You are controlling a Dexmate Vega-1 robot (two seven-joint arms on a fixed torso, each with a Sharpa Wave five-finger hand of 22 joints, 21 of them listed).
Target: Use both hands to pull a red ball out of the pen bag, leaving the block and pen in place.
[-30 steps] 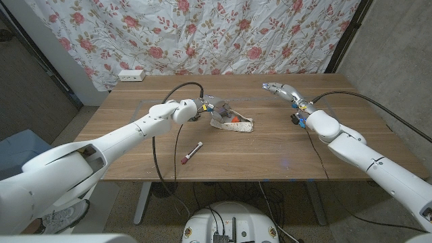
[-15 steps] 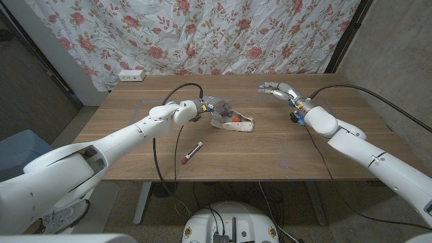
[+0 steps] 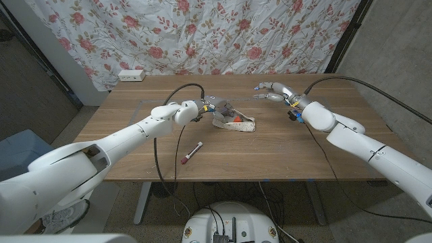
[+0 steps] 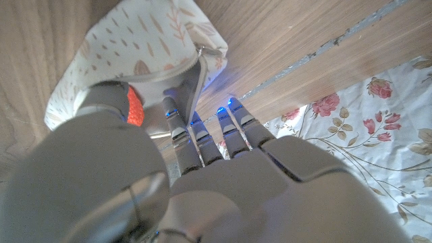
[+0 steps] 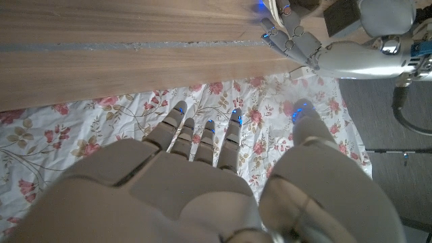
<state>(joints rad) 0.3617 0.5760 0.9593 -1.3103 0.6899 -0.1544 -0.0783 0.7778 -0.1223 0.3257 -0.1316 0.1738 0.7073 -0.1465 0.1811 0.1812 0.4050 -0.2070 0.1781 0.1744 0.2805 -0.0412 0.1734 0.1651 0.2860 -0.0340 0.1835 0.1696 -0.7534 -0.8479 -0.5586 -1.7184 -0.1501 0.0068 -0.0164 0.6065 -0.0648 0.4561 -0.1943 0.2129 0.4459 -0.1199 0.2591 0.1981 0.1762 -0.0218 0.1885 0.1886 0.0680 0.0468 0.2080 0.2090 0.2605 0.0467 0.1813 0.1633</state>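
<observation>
Since the earlier frames the right hand [image 3: 270, 90] had been carried further toward the middle of the table, its fingers now reaching toward the pen bag [image 3: 233, 122], while the left hand [image 3: 214, 106] had been kept at the bag's far-left end. The right hand was seen released — fingers spread, nothing in them — and well apart from the bag, above the wooden table [image 3: 283, 145]. The left hand's fingers [image 4: 177, 120] were pressed at the bag's open mouth, against the zipper edge; whether the cloth was actually pinched could not be told from the pictures.

The red ball [image 3: 236, 119] was seen inside the open bag, a patch of it showing at the mouth beside the left thumb in the left wrist view. A pen [image 3: 191, 152] with a red cap lay on the table nearer the robot, apart from the bag; no block could be made out.

The step in hand was judged to be the approach — the bag being steadied by the left hand, the right brought in to pick. The next move would call for the right hand to be lowered to the mouth and closed on the ball alone, without the bag being dragged.
</observation>
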